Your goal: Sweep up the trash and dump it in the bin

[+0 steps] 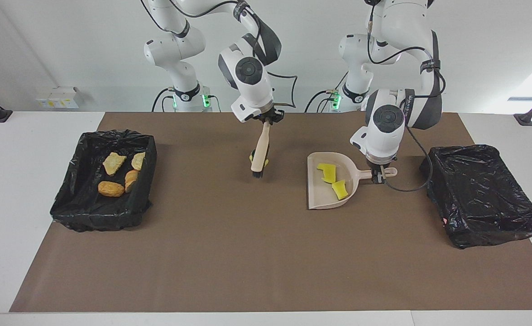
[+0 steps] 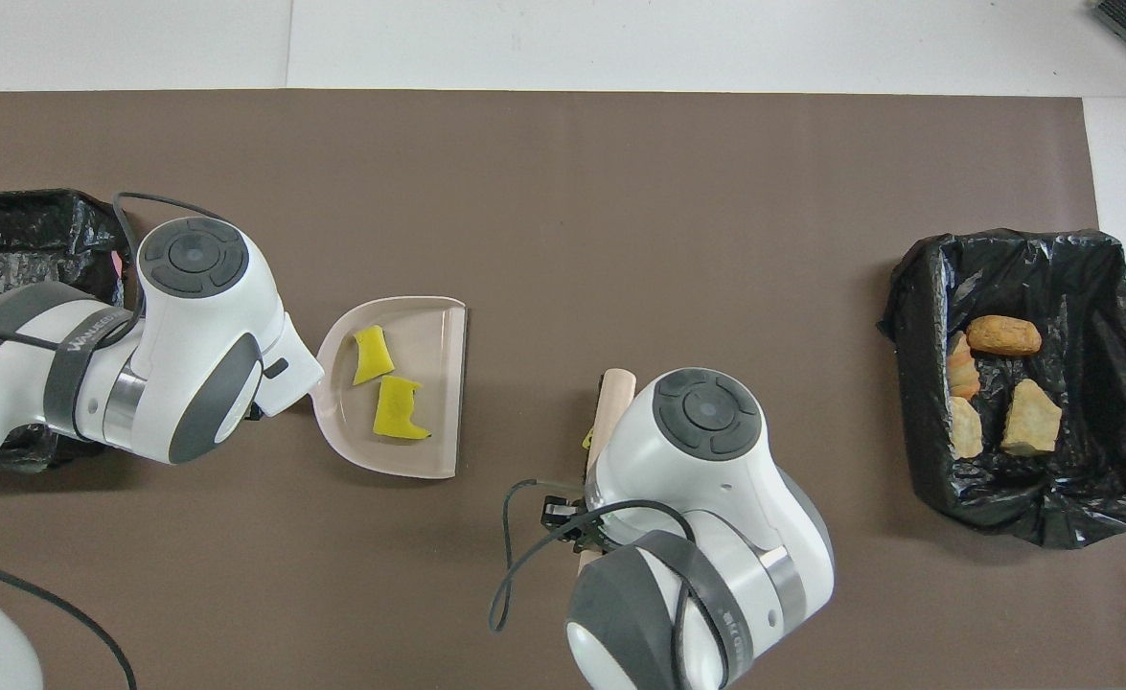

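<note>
Four bread chunks [image 1: 118, 174] are already dumped in the bin [image 1: 73, 206] at the right arm's end of the counter [image 1: 247, 253]. Two yellow sponge pieces [image 1: 333, 181] are held in the dustpan [image 1: 322, 199], beside the other bin [image 1: 483, 194]; its mouth points toward the right arm's end, handle toward that bin. The handle is gripped by the left gripper [image 1: 378, 177]. The brush [image 1: 260, 151], hanging bristles down, is clamped by the right gripper [image 1: 267, 120]; a third yellow scrap [image 1: 251, 158] is seen at it. Dumping is judged left.
</note>
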